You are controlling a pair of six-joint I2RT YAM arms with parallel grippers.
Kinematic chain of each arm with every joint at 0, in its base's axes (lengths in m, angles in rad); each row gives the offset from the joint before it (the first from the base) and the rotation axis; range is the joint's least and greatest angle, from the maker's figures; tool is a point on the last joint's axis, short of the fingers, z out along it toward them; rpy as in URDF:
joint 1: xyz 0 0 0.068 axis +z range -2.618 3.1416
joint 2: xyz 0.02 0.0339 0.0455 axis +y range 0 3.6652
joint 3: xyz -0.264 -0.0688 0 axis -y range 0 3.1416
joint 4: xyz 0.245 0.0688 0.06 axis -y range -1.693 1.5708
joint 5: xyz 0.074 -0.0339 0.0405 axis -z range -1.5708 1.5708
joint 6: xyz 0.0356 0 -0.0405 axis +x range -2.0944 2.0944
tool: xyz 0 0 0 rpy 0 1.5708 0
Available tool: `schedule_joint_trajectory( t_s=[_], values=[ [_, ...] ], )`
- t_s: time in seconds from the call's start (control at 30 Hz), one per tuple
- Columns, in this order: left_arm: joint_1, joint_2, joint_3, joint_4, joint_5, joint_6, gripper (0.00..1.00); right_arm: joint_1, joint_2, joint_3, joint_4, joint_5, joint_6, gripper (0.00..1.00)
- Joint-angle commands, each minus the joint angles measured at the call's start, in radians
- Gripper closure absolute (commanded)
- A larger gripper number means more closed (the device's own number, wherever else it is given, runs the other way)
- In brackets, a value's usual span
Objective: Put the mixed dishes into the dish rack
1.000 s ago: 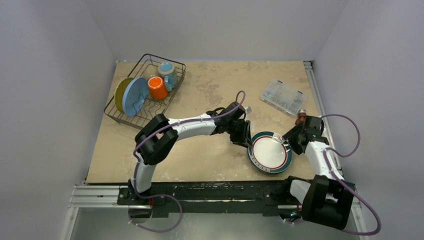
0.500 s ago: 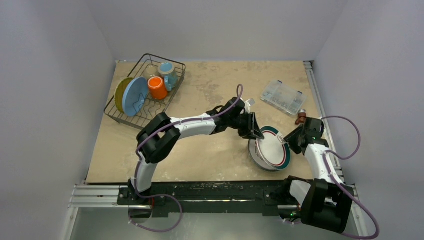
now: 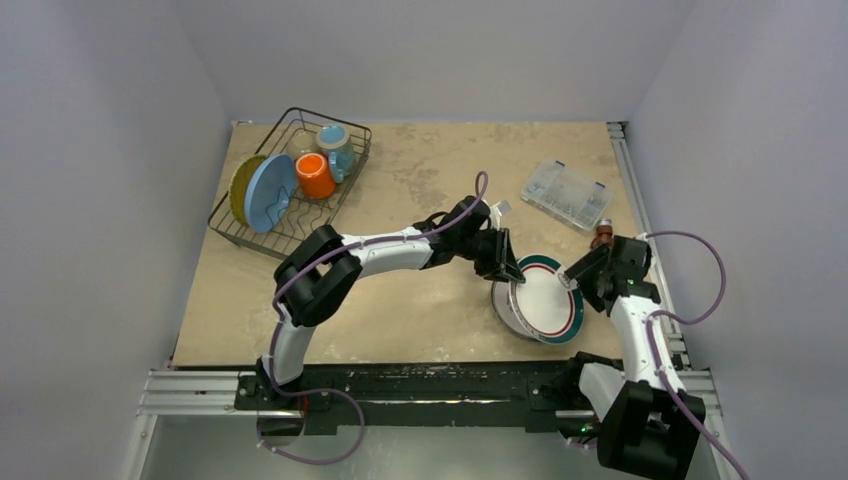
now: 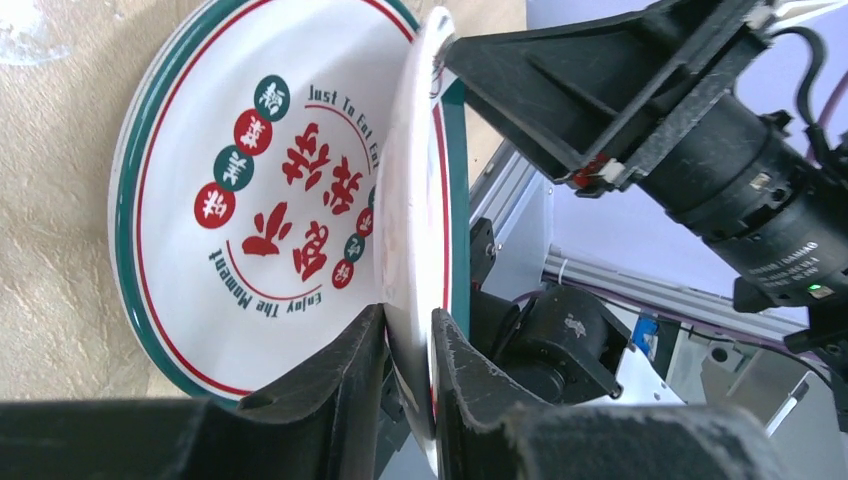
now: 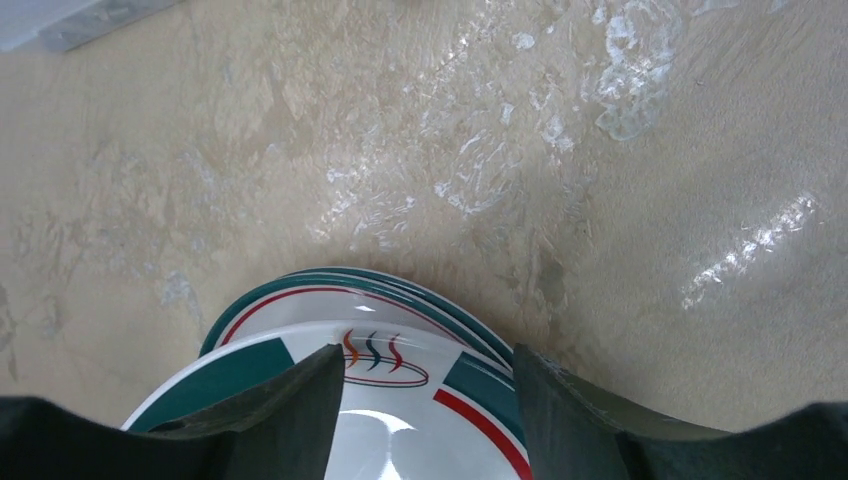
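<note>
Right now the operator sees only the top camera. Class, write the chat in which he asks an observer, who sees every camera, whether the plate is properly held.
Operator: Does the left gripper really grip the tilted plate?
Observer: Yes. The left wrist camera shows it shut on the rim, one finger on each face.
Operator: Is anything underneath?
Observer: A second plate lies flat on the table. It is printed with red and green dots and lettering.
Operator: And the right gripper?
Observer: Its own camera shows it open, with the tilted plate's rim between its fingers.
</note>
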Motion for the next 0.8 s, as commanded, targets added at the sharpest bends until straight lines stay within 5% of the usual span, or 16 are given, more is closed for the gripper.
schedule_joint_trajectory(
  t_s=[0.0,0.53,0.77],
  values=[
    [-0.019,-0.038,0.061,0.026,0.074,0.035,1.00,0.020,-0.069,0.074,-0.055,-0.071,-0.004,0.35],
    [0.001,-0.231,0.102,-0.360,-0.104,0.296,1.00,0.037,-0.222,0.250,-0.057,-0.032,-0.159,0.08],
    [0.080,-0.363,0.107,-0.459,-0.142,0.382,1.00,0.044,-0.242,0.307,-0.050,-0.018,-0.229,0.08]
  ],
)
